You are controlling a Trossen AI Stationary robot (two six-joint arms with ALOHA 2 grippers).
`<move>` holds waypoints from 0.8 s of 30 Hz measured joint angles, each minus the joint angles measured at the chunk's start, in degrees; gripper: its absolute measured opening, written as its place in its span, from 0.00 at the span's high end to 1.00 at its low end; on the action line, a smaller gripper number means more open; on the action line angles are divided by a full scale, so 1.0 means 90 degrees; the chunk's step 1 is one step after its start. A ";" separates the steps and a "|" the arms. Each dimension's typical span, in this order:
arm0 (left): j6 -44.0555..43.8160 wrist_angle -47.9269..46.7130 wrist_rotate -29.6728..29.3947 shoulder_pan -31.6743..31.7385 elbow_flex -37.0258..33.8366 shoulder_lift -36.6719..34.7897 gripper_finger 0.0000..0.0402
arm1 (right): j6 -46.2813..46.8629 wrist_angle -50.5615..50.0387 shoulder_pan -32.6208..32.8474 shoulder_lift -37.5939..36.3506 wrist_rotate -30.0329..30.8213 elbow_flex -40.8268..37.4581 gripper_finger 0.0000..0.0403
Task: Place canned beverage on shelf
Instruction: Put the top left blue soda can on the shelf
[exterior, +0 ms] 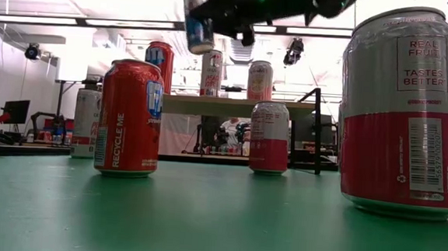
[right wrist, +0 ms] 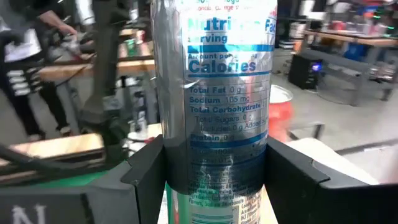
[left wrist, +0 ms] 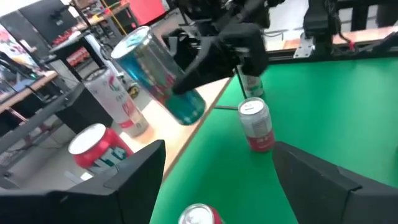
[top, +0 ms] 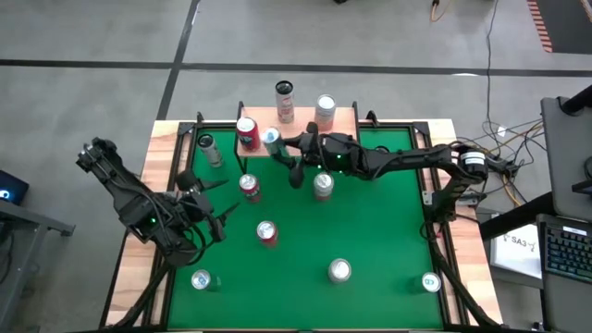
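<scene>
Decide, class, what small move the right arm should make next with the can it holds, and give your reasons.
Probably lower it onto the shelf. The right gripper has its jaws shut on a silver-blue can, held tilted in the air at the shelf's front edge, beside a red can. It should first be set upright over bare wood.

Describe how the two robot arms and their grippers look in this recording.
Both arms are dark, jointed and matte. The left arm ends in the left gripper, two flat black fingers; a small green light glows near its base. The right arm also shows green indicator lights, a pale ringed joint and loose cables behind it. The right gripper has broad, angular black fingers.
</scene>
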 joint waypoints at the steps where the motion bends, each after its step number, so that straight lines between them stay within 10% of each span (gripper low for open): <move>1: 0.0000 0.0107 0.0013 0.0005 -0.0117 -0.0058 0.31 | 0.0033 0.0152 -0.0034 -0.0001 0.0109 -0.0101 0.49; 24: -0.0049 0.0939 -0.0678 0.0387 -0.0892 -0.0336 0.31 | 0.0680 0.1535 -0.0079 0.0011 0.3127 -0.1657 0.49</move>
